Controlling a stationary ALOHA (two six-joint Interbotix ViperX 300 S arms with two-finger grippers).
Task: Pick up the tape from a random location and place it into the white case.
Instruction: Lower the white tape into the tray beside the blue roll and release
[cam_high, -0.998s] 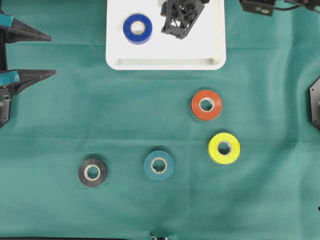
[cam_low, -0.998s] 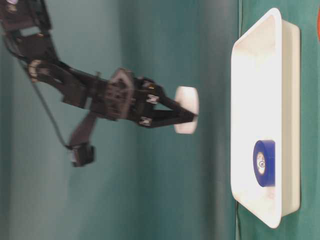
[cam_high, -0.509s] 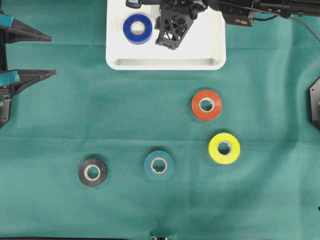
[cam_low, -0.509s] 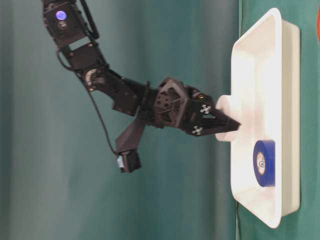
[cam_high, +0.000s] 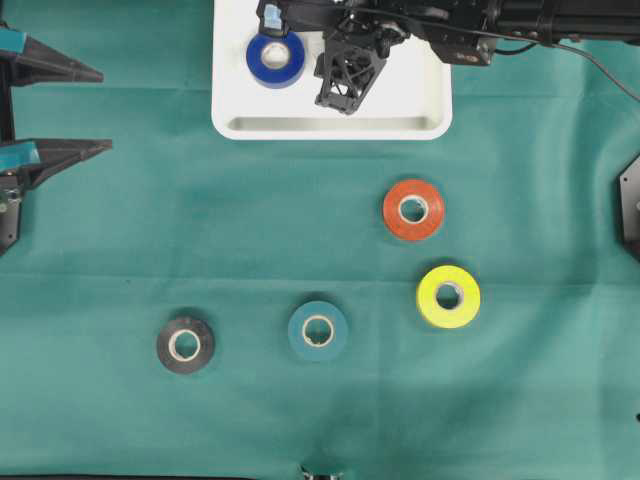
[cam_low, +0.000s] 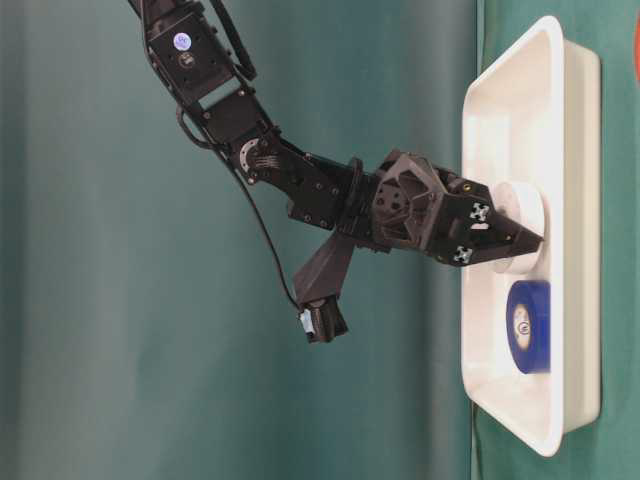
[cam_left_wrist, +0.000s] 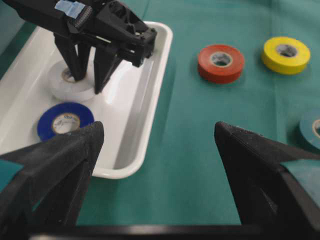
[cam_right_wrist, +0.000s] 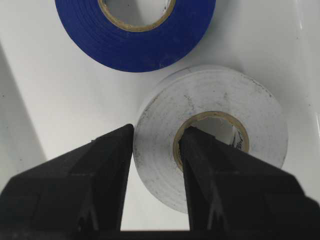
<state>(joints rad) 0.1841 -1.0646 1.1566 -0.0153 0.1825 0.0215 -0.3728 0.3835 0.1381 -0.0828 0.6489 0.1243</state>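
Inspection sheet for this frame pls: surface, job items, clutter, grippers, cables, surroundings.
Surface: green cloth, lightly creased.
Job's things: white tape roll pinched through its wall, one finger in the core; it is low inside the white case, beside a blue roll.
Clutter: orange roll, yellow roll, teal roll, black roll lie flat on the cloth.
Grippers: right gripper shut on the white roll; left gripper open, holding nothing.
Cables: black cable along the right arm.
Surroundings: green backdrop.
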